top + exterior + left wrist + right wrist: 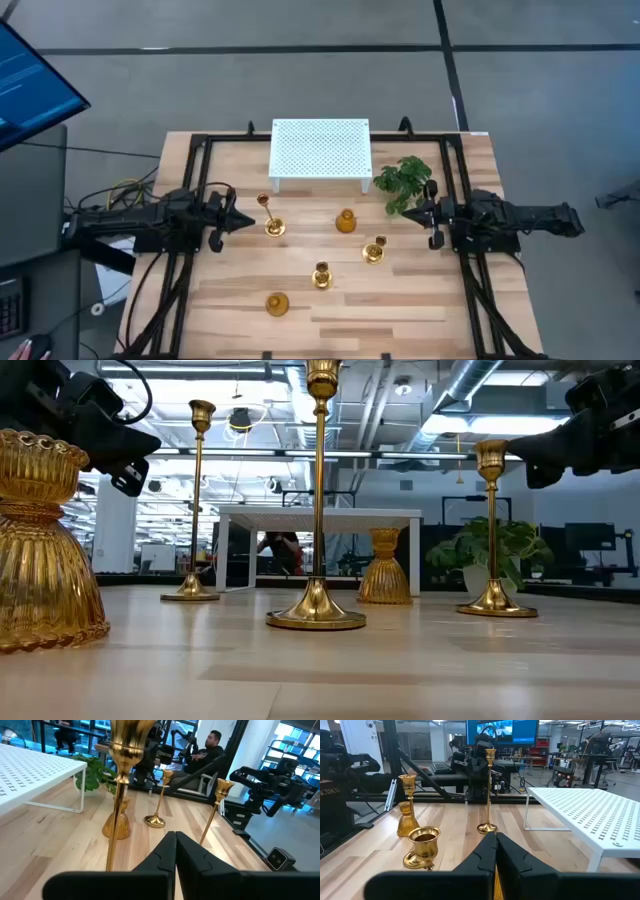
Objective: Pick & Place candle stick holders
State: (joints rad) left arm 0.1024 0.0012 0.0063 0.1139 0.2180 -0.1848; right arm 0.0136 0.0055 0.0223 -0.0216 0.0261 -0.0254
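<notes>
Five gold candle stick holders stand on their round bases on the wooden table. Three are tall with thin stems: one at the left [273, 225], one in the middle [321, 275], one at the right [375, 250]. Two are short and bulbous: one toward the far side [346, 220], one toward the near edge [276, 303]. My left gripper [245, 220] is shut and empty just left of the left tall holder [120, 780]. My right gripper [410, 212] is shut and empty to the right of the far bulbous holder, with the right tall holder [424, 847] close by.
A white perforated stand [320, 152] stands at the far middle of the table, with a green leafy plant [405, 182] to its right, just beyond my right gripper. Black frame rails [195, 160] run along the table's sides. A person [212, 747] sits in the room beyond.
</notes>
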